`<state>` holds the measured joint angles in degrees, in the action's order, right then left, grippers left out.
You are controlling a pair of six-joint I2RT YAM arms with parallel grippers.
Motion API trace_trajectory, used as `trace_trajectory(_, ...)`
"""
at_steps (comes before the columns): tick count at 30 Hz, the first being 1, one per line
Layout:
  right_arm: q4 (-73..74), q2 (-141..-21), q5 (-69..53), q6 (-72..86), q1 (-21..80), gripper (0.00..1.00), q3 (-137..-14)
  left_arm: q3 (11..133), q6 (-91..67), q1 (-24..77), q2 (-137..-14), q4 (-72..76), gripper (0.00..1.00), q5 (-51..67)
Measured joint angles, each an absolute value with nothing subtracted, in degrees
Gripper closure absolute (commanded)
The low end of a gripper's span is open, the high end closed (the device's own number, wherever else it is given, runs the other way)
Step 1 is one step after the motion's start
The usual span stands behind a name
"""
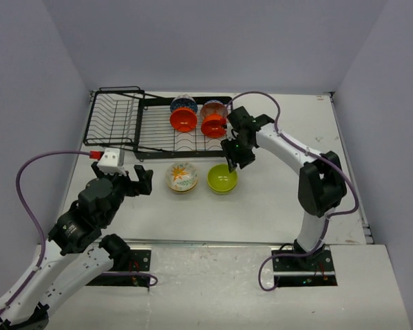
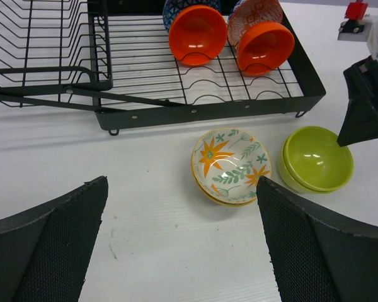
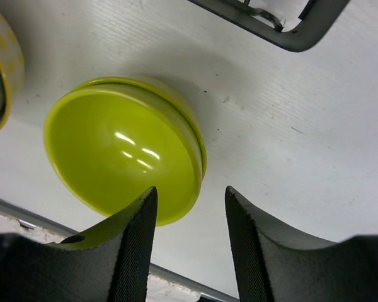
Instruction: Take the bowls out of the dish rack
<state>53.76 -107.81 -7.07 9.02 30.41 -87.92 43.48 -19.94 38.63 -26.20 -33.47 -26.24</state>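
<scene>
Two nested lime green bowls (image 3: 120, 151) beneath the right gripper (image 3: 190, 192), jaws apart over their rim; rise straight up before reaching for the dish rack (image 1: 179, 152); left gripper (image 1: 134, 181) spread wide.

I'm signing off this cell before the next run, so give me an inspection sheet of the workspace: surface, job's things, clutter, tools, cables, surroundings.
Surface: white table, a few small specks.
Job's things: black dish rack at the far side. In it, on edge, an orange bowl before a blue-patterned bowl, another orange bowl before a red-patterned bowl. Floral bowl and lime green bowl upright on the table before the rack, each seemingly nested in another.
Clutter: nothing seen.
Tools: left tool open, holding nothing; right tool jaws apart over the green bowl's rim, gripping nothing.
Cables: purple cable looping from the left arm, second purple cable arching over the right arm.
Surroundings: plain pale walls on three sides.
</scene>
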Motion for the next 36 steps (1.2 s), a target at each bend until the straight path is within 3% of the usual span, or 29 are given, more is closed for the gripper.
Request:
trace_trajectory(6, 53.4, -101.1, -5.2, 9.0, 30.4, 0.5, -86.8, 44.2, -22.0, 38.6, -28.4, -34.1, 0.0, -27.3)
trace_trajectory(10, 51.1, -93.9, -3.6, 10.1, 30.4, 0.43, -81.4, 46.5, -27.9, 38.6, -34.1, -33.8, 0.0, -27.3)
trace_trajectory(12, 49.2, -87.8, -2.7, 11.1, 30.4, 0.37, -77.2, 47.0, -32.0, 38.6, -36.8, -32.7, 0.0, -27.2)
trace_trajectory(13, 47.9, -84.2, -2.4, 11.8, 30.4, 0.27, -74.8, 47.1, -34.2, 38.6, -38.2, -31.6, 0.0, -27.1)
trace_trajectory(16, 41.5, -72.3, -0.8, 14.7, 30.4, 0.13, -67.2, 47.1, -40.5, 38.6, -43.0, -26.9, 0.0, -26.1)
trace_trajectory(17, 38.3, -67.4, -0.5, 16.2, 30.4, 0.03, -63.8, 47.3, -42.3, 38.6, -45.5, -24.4, 0.0, -25.6)
trace_trajectory(20, 28.7, -53.0, -0.5, 20.8, 30.4, 0.01, -53.5, 50.0, -46.7, 38.6, -55.2, -18.0, 0.0, -25.1)
trace_trajectory(24, 20.0, -35.6, -0.3, 28.4, 30.4, 0.01, -41.5, 62.3, -53.4, 38.5, -74.0, -16.2, 0.0, -28.5)
trace_trajectory(26, 18.2, -29.2, 0.7, 30.8, 30.4, 0.01, -38.5, 66.9, -58.3, 38.0, -80.5, -15.7, 0.05, -29.8)
trace_trajectory(36, 16.1, -17.7, 5.4, 32.5, 30.4, 0.01, -35.3, 82.2, -70.5, 24.9, -102.7, -12.4, 0.0, -20.5)
